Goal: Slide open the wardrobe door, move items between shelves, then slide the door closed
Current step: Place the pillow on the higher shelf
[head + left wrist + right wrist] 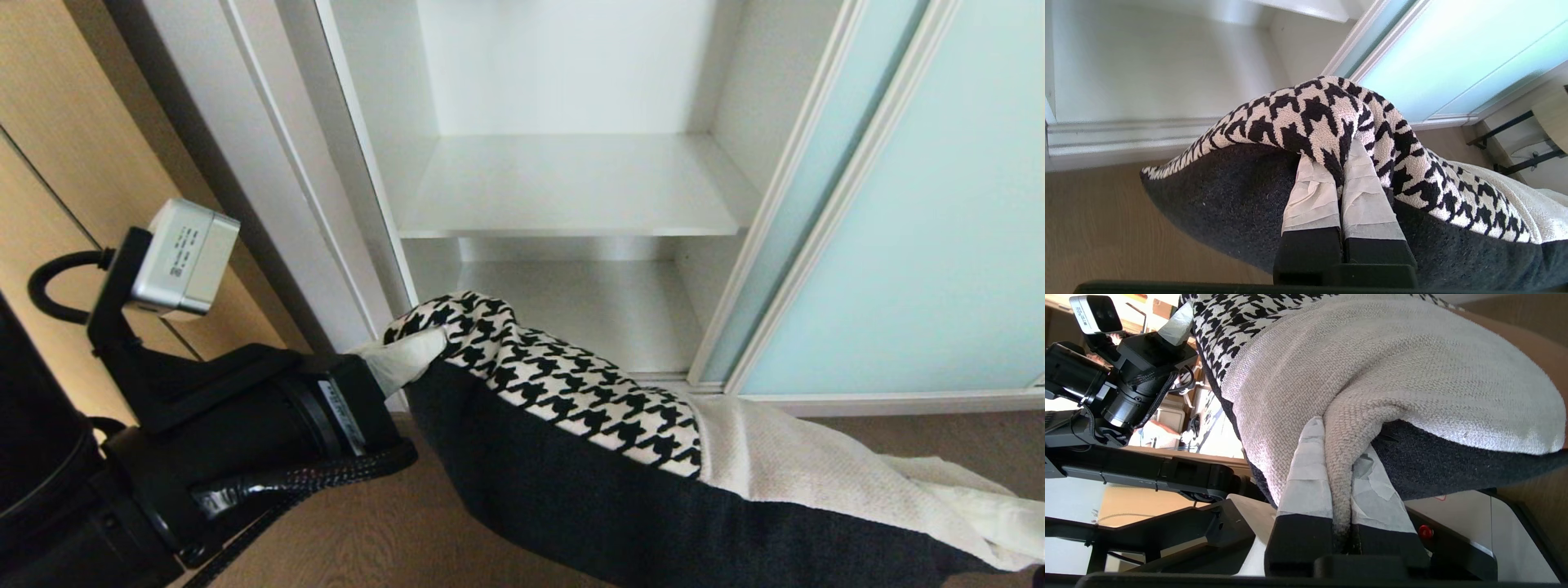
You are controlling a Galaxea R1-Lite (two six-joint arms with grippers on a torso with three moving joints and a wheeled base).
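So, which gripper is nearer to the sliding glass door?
Right. The right gripper pinches the cream part of the houndstooth cushion at the end below the glass door. The left gripper pinches the houndstooth cushion at the far end, by the wardrobe's open side.

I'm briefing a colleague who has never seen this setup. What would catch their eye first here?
The houndstooth cushion fills the foreground, carried in front of the open wardrobe, with its cream part on the robot's right. The left gripper is shut on the houndstooth cushion, the right gripper on its cream part. Behind them are two bare white shelves, with the aqua door slid to the right.
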